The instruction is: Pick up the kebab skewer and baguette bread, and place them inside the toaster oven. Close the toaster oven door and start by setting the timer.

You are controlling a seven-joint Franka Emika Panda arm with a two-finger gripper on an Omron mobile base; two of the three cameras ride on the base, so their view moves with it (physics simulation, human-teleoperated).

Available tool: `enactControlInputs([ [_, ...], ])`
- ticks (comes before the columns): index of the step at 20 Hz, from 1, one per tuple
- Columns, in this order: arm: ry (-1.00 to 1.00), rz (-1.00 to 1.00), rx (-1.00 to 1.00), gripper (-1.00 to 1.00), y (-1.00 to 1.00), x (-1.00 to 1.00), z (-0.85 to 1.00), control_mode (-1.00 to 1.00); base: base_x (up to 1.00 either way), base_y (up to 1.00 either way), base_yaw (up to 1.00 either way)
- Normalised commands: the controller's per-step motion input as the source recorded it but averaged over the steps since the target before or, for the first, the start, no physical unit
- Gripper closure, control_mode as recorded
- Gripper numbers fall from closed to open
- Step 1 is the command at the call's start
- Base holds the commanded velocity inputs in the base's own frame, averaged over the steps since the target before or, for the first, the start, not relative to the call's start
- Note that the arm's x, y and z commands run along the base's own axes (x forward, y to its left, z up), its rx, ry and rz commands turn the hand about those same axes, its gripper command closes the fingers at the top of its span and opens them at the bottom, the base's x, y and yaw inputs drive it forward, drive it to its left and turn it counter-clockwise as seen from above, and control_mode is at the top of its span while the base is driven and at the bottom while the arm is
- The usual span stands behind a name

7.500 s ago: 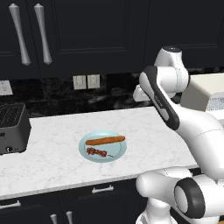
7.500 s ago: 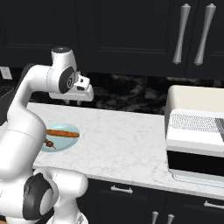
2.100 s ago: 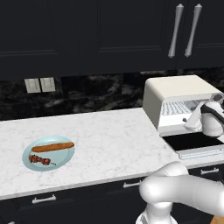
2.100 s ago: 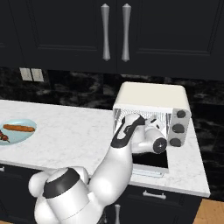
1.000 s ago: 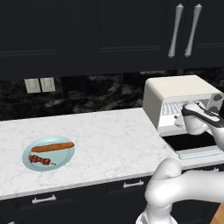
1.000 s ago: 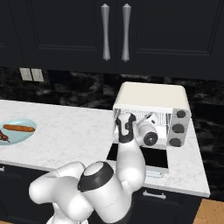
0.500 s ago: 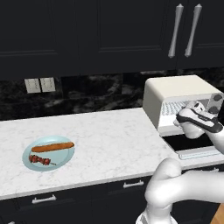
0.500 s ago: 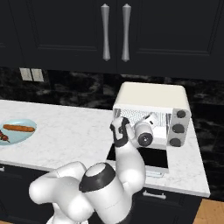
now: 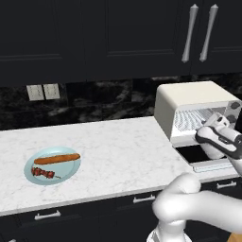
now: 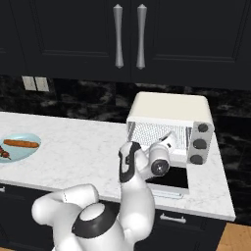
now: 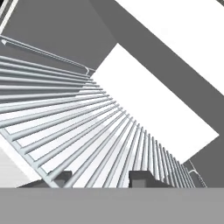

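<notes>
Kebab skewer point(image 9: 44, 173) and baguette bread point(image 9: 56, 159) side by side on light blue plate point(image 9: 68, 172), left end of counter point(image 9: 118, 151). Toaster oven point(image 9: 186, 101) at right end, toaster oven door point(image 10: 169, 180) down. Gripper point(image 11: 103, 178) at wire rack point(image 11: 78, 127) edge; grasp cannot be told

Since the earliest pictures the base has driven right along the white marble surface point(image 9: 108, 156), from the light blue plate point(image 9: 52, 165) to the cream-beige toaster oven point(image 9: 189, 106). Within the last second the white arm drew back and down from the oven's inside, bringing the tool point(image 11: 103, 179) against the silver wire rack point(image 11: 78, 131), its jaws narrowing.
</notes>
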Motion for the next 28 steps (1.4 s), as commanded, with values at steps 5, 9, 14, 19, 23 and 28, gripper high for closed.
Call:
enactControlInputs([
  [5, 0.03, 0.0, 0.02, 1.0, -0.29, -0.86, 0.33, -1.0, 0.0, 0.0, 0.0],
  [9, 0.06, 0.0, 0.03, 1.0, -0.24, -0.82, 0.21, -1.0, 0.0, 0.0, 0.0],
  [14, 0.16, 0.0, 0.04, 1.0, -0.12, -0.67, 0.29, -1.0, 0.0, 0.0, 0.0],
  [19, 0.25, 0.0, 0.08, 1.0, -0.08, -0.7, 0.84, -1.0, 0.0, 0.0, 0.0],
  [23, 0.26, 0.0, 0.03, 1.0, 0.02, -0.68, 0.99, -1.0, 0.0, 0.0, 0.0],
  [28, 0.27, -0.06, 0.0, 1.0, 0.6, -0.57, 0.98, -1.0, 0.0, 0.0, 0.0],
])
